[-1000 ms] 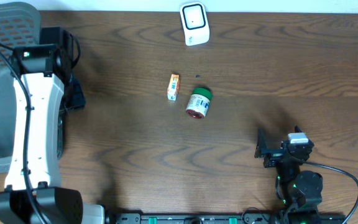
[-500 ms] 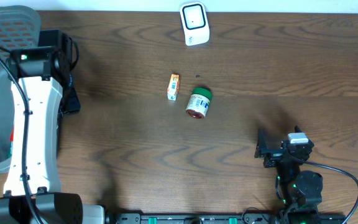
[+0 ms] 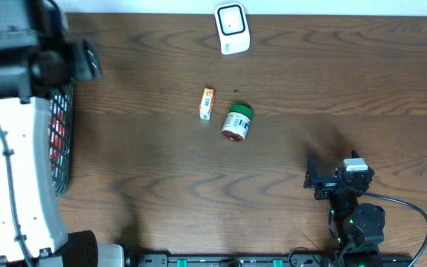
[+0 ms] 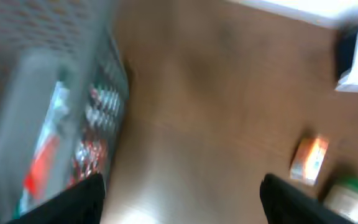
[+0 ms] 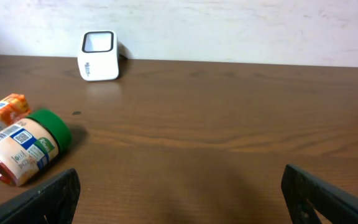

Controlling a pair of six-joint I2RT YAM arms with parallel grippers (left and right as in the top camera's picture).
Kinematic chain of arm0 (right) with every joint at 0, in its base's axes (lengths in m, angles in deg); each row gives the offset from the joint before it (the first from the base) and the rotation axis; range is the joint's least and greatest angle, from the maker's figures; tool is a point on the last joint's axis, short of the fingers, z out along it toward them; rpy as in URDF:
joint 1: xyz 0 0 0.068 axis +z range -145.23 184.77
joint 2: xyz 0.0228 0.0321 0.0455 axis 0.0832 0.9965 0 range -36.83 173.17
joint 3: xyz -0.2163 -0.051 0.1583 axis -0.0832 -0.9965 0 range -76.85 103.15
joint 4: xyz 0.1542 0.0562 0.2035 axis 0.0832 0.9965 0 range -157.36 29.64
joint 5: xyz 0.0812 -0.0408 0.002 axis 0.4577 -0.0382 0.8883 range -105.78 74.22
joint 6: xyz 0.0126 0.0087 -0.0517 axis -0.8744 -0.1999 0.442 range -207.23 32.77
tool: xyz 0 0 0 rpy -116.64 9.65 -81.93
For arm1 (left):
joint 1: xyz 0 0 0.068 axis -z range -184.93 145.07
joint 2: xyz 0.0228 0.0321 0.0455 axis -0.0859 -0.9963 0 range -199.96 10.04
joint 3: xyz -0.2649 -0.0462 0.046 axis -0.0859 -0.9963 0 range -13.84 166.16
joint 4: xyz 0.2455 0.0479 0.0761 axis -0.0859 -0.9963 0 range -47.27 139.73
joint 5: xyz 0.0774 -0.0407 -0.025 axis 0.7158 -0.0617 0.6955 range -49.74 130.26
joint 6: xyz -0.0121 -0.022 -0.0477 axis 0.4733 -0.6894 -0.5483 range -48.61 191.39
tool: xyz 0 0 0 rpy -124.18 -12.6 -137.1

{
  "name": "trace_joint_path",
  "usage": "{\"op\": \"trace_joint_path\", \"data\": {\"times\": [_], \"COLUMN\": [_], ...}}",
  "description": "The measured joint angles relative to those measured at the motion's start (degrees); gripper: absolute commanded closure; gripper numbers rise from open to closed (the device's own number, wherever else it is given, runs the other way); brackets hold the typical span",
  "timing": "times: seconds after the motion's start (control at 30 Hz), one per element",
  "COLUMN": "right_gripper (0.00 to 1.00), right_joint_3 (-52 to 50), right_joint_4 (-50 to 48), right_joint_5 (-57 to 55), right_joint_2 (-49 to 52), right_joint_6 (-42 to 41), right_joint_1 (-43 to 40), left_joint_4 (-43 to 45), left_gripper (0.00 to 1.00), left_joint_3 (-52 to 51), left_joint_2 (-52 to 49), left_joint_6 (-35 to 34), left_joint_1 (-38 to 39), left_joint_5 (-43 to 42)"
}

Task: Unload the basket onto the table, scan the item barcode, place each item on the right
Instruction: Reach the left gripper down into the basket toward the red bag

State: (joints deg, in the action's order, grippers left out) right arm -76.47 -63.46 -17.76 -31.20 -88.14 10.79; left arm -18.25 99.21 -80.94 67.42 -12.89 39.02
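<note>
Dark wood-grain table (image 3: 347,89); white wall (image 5: 229,25) behind far edge. White barcode scanner (image 3: 232,28) top centre of overhead. Green-lidded jar (image 3: 236,122) on its side mid-frame; small orange box (image 3: 207,102) just beside, to its upper left. Mesh basket (image 3: 61,141) at left edge, packets inside. Left end effector (image 4: 180,199): fingers apart, above table. Right end effector (image 5: 179,186): fingers wide apart, lower right of overhead.
</note>
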Motion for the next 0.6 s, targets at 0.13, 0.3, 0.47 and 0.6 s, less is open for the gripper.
{"op": "trace_joint_path", "data": {"times": [0.13,0.3,0.47,0.6], "right_gripper": [0.01,0.01,0.01,0.01], "right_joint_3": [0.0,0.0,0.0,0.0], "right_joint_4": [0.0,-0.02,-0.02,-0.02], "right_joint_5": [0.02,0.0,0.0,0.0], "right_joint_2": [-0.02,-0.02,-0.02,-0.02], "right_joint_6": [0.0,0.0,0.0,0.02], "right_joint_1": [0.0,0.0,0.0,0.0], "left_joint_4": [3.85,3.91,3.87,3.61], "left_gripper": [0.19,0.19,0.18,0.18], "left_joint_3": [3.26,3.34,0.61,-2.4], "left_joint_2": [0.68,0.5,-0.85,-4.74], "left_joint_6": [-0.61,-2.25,-3.52,-3.69], "left_joint_1": [-7.17,-17.4,-23.52,-25.38], "left_joint_5": [-0.07,0.15,0.13,0.11]}}
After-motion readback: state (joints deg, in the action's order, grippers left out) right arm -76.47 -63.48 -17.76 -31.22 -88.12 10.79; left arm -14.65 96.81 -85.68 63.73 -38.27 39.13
